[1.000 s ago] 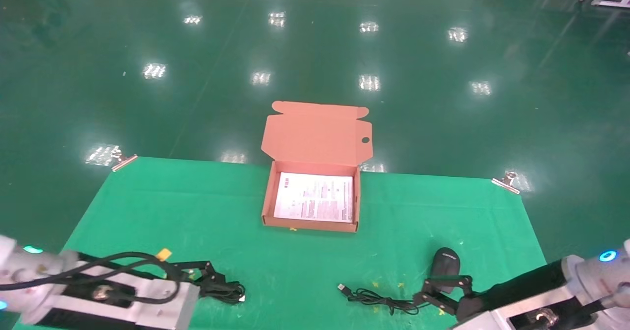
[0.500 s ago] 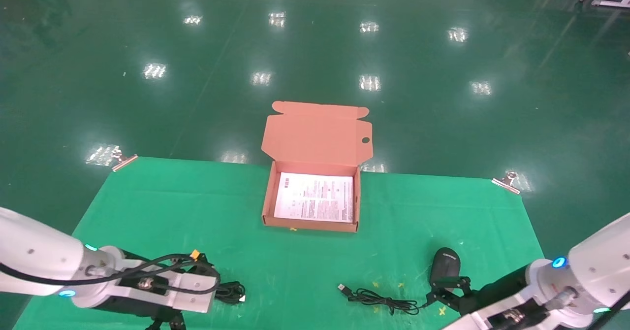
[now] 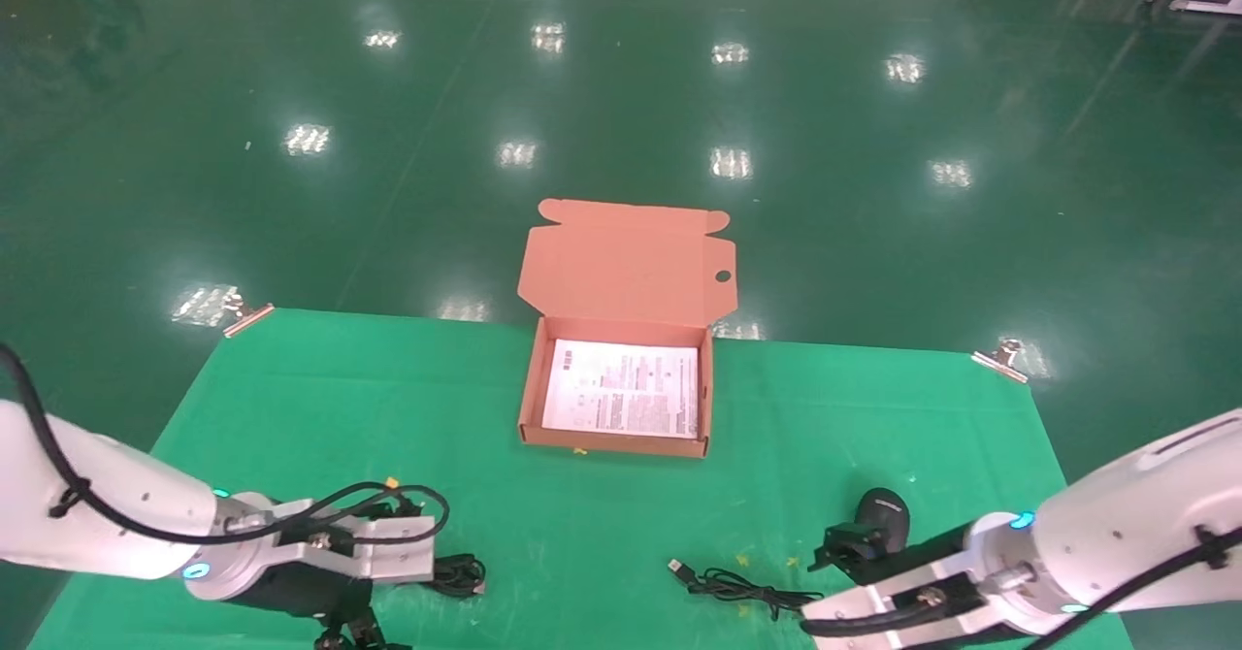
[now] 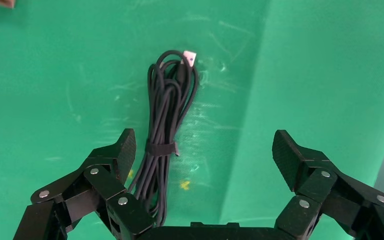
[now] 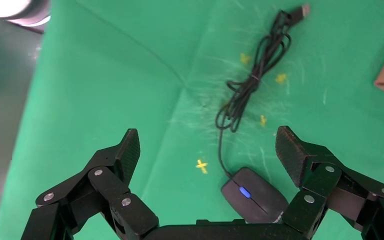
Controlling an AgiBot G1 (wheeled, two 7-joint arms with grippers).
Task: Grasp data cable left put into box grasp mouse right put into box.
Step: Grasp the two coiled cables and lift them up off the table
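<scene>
- Take the box (image 3: 615,446) as your landmark: it sits at the middle of the green cloth's (image 3: 291,398) far edge, open, with its lid flap (image 3: 626,260) standing up at the back and a small round hole near the flap's right edge.
- Inside the box you see only a white printed leaflet (image 3: 622,388) lying flat on the floor of it; neither the cable nor the mouse is in it.
- The data cable (image 4: 165,120) lies on the cloth nearer the robot than the box and to the box's left, a long black bundle bound by a strap at its middle.
- Your left gripper (image 4: 205,155) hangs over that bundle pointing down, its fingers (image 4: 122,150) spread wide and holding nothing; in the left wrist view the bundle runs close beside one finger rather than midway between the two.
- In the head view the left arm comes in low from the left edge, its wrist covering most of the cable.
- The mouse (image 5: 255,194) rests on the cloth nearer the robot than the box and to the box's right, scroll wheel lit blue; its cord (image 5: 252,80) trails away in a loose tied bunch ending in a USB plug.
- Your right gripper (image 5: 207,152) is above the mouse, fingers released and wide apart, gripping nothing; the mouse lies between them, nearer one finger.
</scene>
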